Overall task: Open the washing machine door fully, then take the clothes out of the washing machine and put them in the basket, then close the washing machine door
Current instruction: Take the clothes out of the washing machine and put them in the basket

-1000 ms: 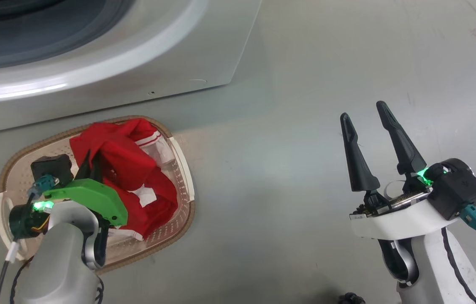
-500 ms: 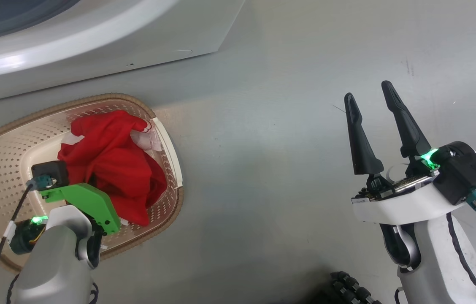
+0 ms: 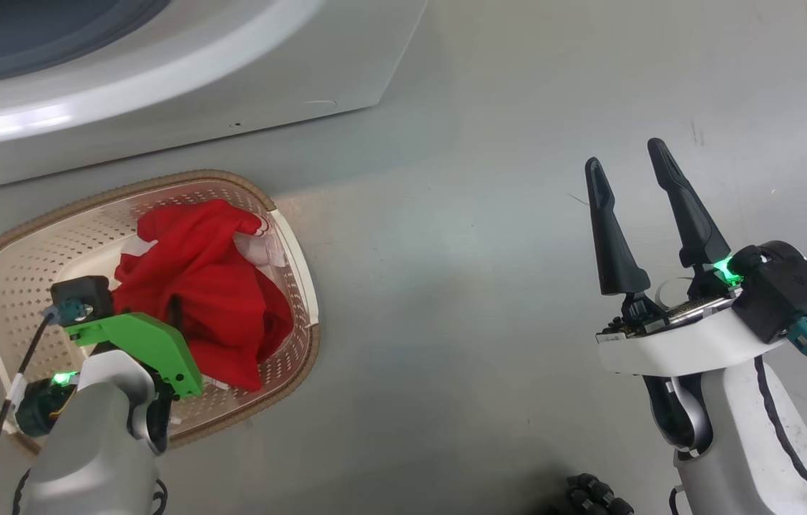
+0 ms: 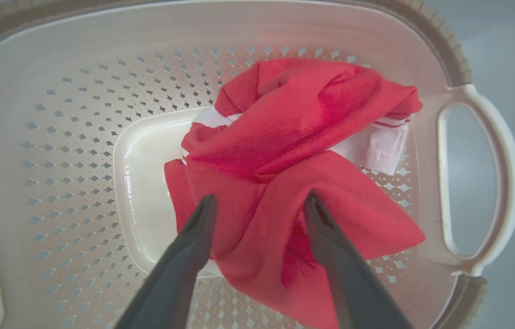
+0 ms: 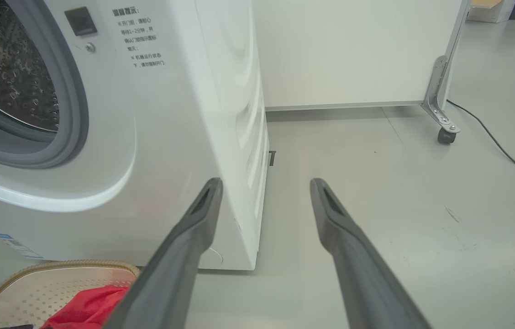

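The red clothes point(image 3: 207, 286) lie bunched in the cream basket point(image 3: 160, 180), which stands on the floor in front of the white washing machine point(image 3: 182, 86). My left gripper point(image 4: 261, 203) hangs over the heap, open, a finger on each side of a red fold point(image 4: 285, 137), inside the basket's rim point(image 4: 508, 183). In the head view its green mount covers most of it point(image 3: 174, 318). My right gripper point(image 3: 625, 156) is open and empty above bare floor to the right. Its wrist view shows the gripper point(image 5: 266, 183), the machine point(image 5: 170, 137) and its steel drum point(image 5: 6, 68). The washing machine door is out of view.
A white panel point(image 5: 353, 50) on a castor point(image 5: 444, 135) stands behind the machine's right side, and a black cable point(image 5: 504, 153) runs across the floor there. Grey floor point(image 3: 461, 286) separates the basket from my right arm. The basket point(image 5: 56, 267) sits at the machine's front corner.
My left gripper has opened and let go of the red clothes, which now rest in the basket. The head camera shifted a little. The right arm kept its pose.
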Controlling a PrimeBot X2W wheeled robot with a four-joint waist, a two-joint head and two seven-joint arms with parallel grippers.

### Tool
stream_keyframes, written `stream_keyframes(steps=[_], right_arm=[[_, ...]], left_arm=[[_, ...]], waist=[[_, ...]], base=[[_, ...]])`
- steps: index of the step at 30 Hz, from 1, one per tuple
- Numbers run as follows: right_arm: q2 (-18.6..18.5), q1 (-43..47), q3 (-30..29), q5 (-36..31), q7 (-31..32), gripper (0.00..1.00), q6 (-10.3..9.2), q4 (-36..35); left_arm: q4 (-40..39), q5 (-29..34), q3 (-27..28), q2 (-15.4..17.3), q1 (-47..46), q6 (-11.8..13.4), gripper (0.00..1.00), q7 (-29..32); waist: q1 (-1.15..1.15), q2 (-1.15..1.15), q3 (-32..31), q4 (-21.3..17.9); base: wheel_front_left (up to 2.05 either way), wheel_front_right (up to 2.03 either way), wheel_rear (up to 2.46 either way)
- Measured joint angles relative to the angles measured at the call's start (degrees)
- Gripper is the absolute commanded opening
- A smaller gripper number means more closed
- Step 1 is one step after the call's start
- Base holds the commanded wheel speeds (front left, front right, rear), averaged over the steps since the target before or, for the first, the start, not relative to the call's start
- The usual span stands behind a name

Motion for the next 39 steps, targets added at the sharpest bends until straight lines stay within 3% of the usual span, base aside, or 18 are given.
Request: stream_keyframes(steps=[17, 29, 39], right_arm=[[-0.02, -0.43, -2.42, -1.43, 0.00, 1.00, 0.00, 2.92], [-0.94, 3.37, -4.56, -2.78, 0.00, 1.00, 0.00, 6.38], [-0.97, 5.87, -5.12, -3.25, 0.00, 1.00, 0.00, 8.22]], left_arm=[[-1.79, 1.49, -1.59, -0.58, -0.09, -2.38, 1.00, -14.55], [-8.22, 2.71, -1.87, -1.02, 3.54, -2.61, 1.00, -15.02], [-22.61, 6.73, -0.46, -1.14, 7.58, -2.53, 1.00, -15.00]], waist=[[0.00, 0.00, -6.11, 3.48], [0.00, 0.00, -13.85, 6.54], [0.00, 0.00, -20.32, 8.94]], base=[[0.00, 0.00, 0.00], [0.00, 0.00, 0.00], [0.00, 0.00, 0.00]])
